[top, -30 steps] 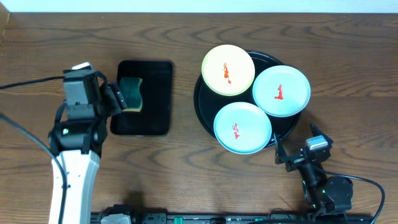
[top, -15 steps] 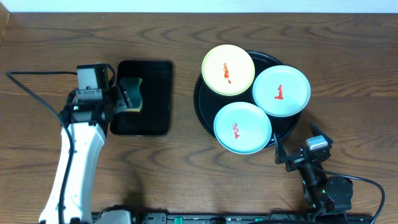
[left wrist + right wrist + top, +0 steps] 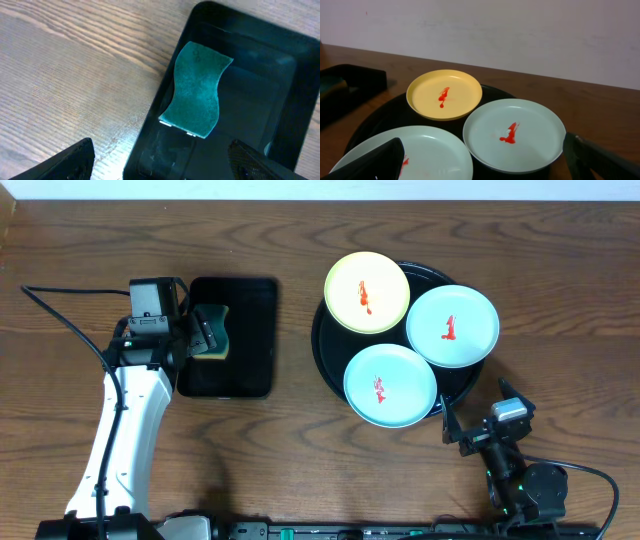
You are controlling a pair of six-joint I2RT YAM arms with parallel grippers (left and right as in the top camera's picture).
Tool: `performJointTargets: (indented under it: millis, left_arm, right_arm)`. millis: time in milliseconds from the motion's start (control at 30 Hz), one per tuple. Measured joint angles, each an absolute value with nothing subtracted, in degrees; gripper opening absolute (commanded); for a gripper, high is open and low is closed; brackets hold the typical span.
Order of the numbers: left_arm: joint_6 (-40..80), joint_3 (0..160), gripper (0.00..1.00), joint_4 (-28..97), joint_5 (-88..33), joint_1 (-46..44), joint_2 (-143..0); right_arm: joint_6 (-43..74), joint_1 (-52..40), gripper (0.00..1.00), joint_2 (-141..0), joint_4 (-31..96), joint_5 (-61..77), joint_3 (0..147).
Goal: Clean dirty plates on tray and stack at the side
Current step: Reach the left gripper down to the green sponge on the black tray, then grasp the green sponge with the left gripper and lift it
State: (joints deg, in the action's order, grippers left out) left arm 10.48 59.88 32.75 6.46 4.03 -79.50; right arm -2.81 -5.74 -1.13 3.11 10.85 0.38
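Three plates lie on the round black tray (image 3: 325, 345), each with a red smear: a pale yellow plate (image 3: 367, 292) at the back, a mint plate (image 3: 452, 326) at the right and a mint plate (image 3: 390, 385) at the front. My left gripper (image 3: 199, 337) is open over the left edge of a small rectangular tray, just short of a green sponge (image 3: 213, 330). In the left wrist view the sponge (image 3: 196, 90) lies ahead of the open fingers (image 3: 162, 167). My right gripper (image 3: 474, 418) is open and empty, raised well above the table at the tray's front right. Its view shows the yellow plate (image 3: 444, 94) and both mint plates (image 3: 514, 134) (image 3: 420, 155).
The rectangular black tray (image 3: 250, 360) lies left of the round tray, with bare wood between them. It also shows in the left wrist view (image 3: 260, 100). A cable runs from the left arm toward the left edge of the table. A pale wall stands behind the table.
My left arm has moved down and slightly right, bringing its gripper over the rectangular tray's left edge near the sponge. The right arm and the plates have not moved.
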Motion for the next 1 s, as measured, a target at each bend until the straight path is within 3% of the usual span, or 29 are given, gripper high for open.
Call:
performJointTargets:
  millis: [467,1000]
  left_arm:
    - [10.5,59.9,0.75,27.3,4.8,-0.4,-89.0]
    - [10.5,59.9,0.75,24.6,6.4,-0.4,-94.3]
  right_arm:
    - [-2.8,-5.7,0.99,-1.1,3.1,10.9,0.4]
    - [-2.8,-5.7,0.99,-1.1,3.1,10.9,0.4]
